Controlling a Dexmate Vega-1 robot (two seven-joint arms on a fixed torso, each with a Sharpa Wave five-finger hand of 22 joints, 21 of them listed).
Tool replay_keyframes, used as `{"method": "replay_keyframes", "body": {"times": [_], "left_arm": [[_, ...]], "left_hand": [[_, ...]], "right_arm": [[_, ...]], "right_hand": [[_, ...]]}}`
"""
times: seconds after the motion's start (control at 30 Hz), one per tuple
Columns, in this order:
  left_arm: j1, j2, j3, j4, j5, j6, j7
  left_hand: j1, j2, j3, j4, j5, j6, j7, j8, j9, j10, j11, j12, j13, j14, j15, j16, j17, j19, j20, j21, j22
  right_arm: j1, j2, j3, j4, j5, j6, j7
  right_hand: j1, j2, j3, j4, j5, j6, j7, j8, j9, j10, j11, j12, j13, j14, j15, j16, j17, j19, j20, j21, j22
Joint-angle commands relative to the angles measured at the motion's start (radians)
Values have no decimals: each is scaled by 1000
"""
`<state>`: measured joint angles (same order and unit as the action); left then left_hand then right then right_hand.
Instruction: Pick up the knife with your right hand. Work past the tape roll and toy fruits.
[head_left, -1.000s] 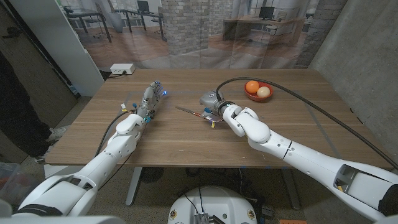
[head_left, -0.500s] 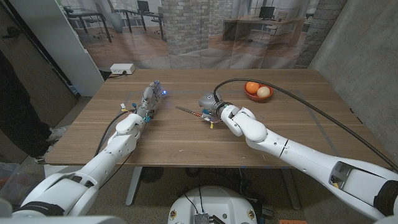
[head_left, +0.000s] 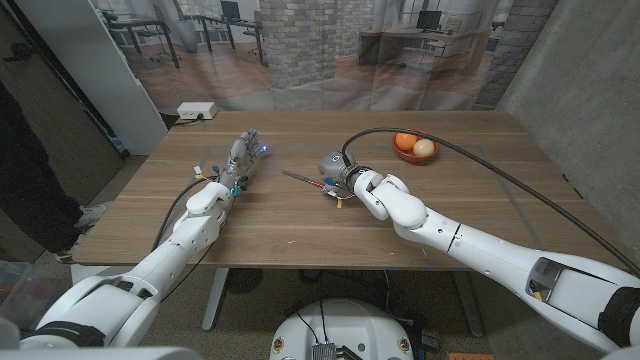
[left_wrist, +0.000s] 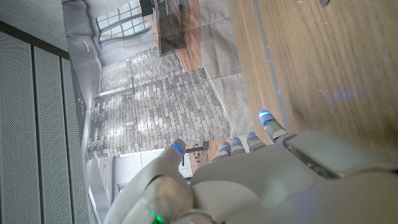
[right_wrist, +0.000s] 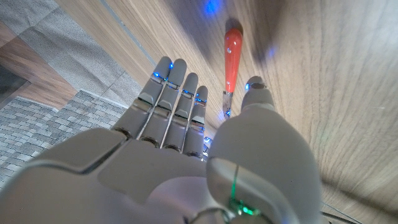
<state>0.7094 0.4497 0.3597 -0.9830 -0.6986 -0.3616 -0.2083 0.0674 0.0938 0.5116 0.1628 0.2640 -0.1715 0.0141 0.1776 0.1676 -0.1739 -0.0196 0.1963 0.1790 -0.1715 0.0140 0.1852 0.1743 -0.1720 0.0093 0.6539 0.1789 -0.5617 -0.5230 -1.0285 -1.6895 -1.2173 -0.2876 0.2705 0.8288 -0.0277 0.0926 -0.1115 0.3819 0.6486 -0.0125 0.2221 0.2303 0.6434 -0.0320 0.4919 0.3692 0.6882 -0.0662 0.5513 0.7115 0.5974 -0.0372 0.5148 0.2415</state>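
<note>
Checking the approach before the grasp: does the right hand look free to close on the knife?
Probably yes. The right hand is open just short of the knife, nothing between its fingers and the red handle; the fruit bowl sits well aside.

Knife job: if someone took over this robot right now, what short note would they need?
Right hand: open, over the knife, fingers spread beside the red handle; no grip visible.
Left hand: open on the table's left side, holding nothing.
Knife: lying on the table near the middle, blade pointing toward the left hand.
Toy fruits: in a bowl at the far right, behind the right arm.
Done: the reach to the knife.
Left: close the fingers on the handle, then lift.
</note>
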Motion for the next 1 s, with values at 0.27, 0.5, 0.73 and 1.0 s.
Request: {"method": "replay_keyframes", "body": {"times": [0.27,0.5,0.73,1.0], "left_arm": [[1,0,0,3,1,-1,1],[-1,-1,0,8,1,-4,-2],[-3,-2,1,11,1,-4,-4],[-7,-4,2,16,2,-5,-7]], "left_hand": [[-8,59,5,-4,4,-118,9,2,4,-116,6,2,4,-129,6,1,2,-159,-1,-4,6],[-8,59,5,-4,4,-118,8,1,3,-116,6,2,4,-129,6,1,2,-159,0,-5,6],[-7,57,5,-5,4,-119,8,1,3,-117,5,2,4,-130,5,1,2,-159,0,-7,6],[-6,55,5,-7,4,-121,7,1,3,-119,3,1,4,-132,6,0,1,-159,0,-8,6]], "right_arm": [[14,4,-21,31,11,6,-10],[20,2,-26,38,14,8,-8],[23,2,-29,45,21,7,-4],[26,3,-31,59,27,6,-9]], "right_hand": [[23,20,2,-3,11,21,2,7,2,13,-1,13,4,26,-127,3,8,20,-1,21,0],[25,22,0,-2,12,26,-1,7,2,16,-3,15,4,30,-131,-1,10,18,-4,24,-1],[29,24,-3,-2,14,35,-2,9,2,20,-7,17,3,37,-130,-4,12,19,-6,30,-2],[35,31,-3,-1,17,49,-6,12,2,38,-12,25,3,46,-132,-7,14,23,-7,37,-3]]}}
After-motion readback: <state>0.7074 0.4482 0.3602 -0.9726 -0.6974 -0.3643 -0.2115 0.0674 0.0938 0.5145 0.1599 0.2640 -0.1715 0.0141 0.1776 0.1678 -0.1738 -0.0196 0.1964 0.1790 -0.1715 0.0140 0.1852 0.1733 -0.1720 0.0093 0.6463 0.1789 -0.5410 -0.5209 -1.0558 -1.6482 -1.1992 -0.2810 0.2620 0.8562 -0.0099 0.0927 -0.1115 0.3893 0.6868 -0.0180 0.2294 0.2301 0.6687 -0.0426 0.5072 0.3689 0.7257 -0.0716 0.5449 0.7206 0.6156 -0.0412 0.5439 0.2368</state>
